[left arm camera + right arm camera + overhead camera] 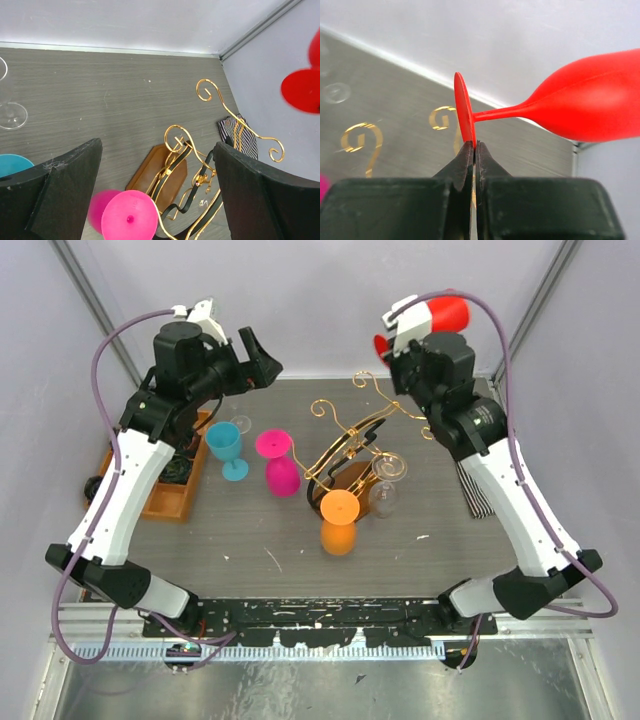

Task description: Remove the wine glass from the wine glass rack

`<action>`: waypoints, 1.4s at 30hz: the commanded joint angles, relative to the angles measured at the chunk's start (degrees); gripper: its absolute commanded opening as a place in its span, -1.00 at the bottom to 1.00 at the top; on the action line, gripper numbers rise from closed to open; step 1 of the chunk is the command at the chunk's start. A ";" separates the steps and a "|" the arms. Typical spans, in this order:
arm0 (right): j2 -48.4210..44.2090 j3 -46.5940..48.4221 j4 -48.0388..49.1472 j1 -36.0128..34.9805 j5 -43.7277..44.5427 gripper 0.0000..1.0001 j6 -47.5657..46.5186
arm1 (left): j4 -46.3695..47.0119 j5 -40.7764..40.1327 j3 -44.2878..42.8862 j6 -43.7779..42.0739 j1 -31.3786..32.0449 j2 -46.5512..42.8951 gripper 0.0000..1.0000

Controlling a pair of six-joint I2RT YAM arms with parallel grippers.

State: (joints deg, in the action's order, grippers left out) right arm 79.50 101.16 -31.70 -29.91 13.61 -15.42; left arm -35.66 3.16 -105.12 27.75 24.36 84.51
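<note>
My right gripper [475,147] is shut on the rim of the foot of a red wine glass [590,100]. The glass lies sideways in the air, its bowl pointing right. In the top view this red wine glass [445,313] and the right gripper [392,340] are high above the table's back right, clear of the wine glass rack [350,435]. The rack is gold wire with a black arch on a brown base [160,170]. An orange glass [340,512] and a clear glass [388,480] hang at the rack's front. My left gripper [157,145] stands open and empty, raised at the back left [262,355].
A pink glass [278,462] hangs at the rack's left side, and a blue glass [226,447] and a clear glass [240,426] are on the table left of the rack. A wooden tray [165,502] lies at the far left, and a striped cloth [478,495] at the right under my right arm.
</note>
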 commanded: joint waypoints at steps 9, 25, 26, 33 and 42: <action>19.95 2.77 27.89 16.85 20.40 -0.99 -18.04 | 4.63 1.28 6.91 0.60 -1.26 -5.40 0.98; 30.50 -9.02 40.19 27.75 18.09 -0.98 -17.08 | 8.75 5.98 14.50 2.21 -3.32 -7.11 0.98; 30.08 -10.74 40.78 27.16 18.05 -0.98 -16.80 | 9.09 6.12 14.81 2.55 -3.42 -7.02 0.97; 31.74 -14.28 42.90 20.81 20.09 -0.98 -19.03 | 9.21 7.03 16.14 4.34 -4.03 -6.33 0.97; 37.25 -6.17 40.78 16.64 21.10 -0.98 -20.21 | 9.49 7.75 16.32 4.07 -5.70 -6.60 0.98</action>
State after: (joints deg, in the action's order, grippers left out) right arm 114.56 90.37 6.07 -11.55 32.82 -34.41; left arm -27.92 9.39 -88.71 31.64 19.27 78.13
